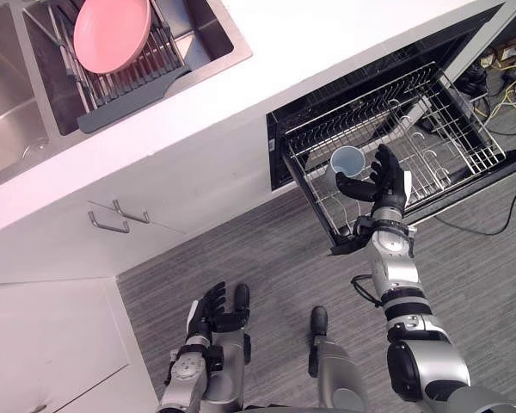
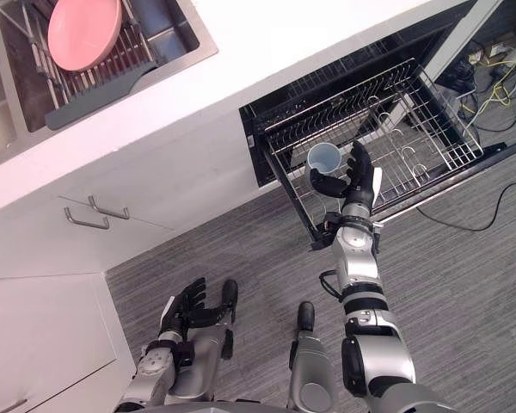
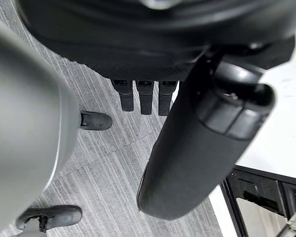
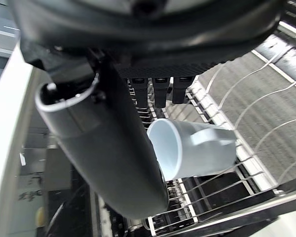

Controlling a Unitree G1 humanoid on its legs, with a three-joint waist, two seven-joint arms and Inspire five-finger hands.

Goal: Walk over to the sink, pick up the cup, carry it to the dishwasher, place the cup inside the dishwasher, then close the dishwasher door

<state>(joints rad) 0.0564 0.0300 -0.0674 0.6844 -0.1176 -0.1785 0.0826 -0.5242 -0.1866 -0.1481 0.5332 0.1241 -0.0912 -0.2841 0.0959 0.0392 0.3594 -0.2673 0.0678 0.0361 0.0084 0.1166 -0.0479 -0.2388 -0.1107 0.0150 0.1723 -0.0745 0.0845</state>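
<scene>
A pale blue cup (image 1: 347, 160) stands upright on the wires of the pulled-out dishwasher rack (image 1: 451, 129), its mouth facing up. My right hand is open just beside the cup, fingers to the right of it and thumb (image 4: 118, 148) next to the rim. In the right wrist view the cup (image 4: 197, 150) rests on the rack wires past the fingers. I cannot tell whether the thumb touches it. My left hand (image 1: 219, 308) hangs low over the floor, open and holding nothing.
The open dishwasher door (image 1: 507, 163) juts out under the rack on the right. The steel sink (image 1: 17, 120) at the upper left holds a drying rack with a pink bowl (image 1: 112, 33). White cabinets with handles (image 1: 112, 219) stand between. Cables (image 1: 507, 73) lie at the far right.
</scene>
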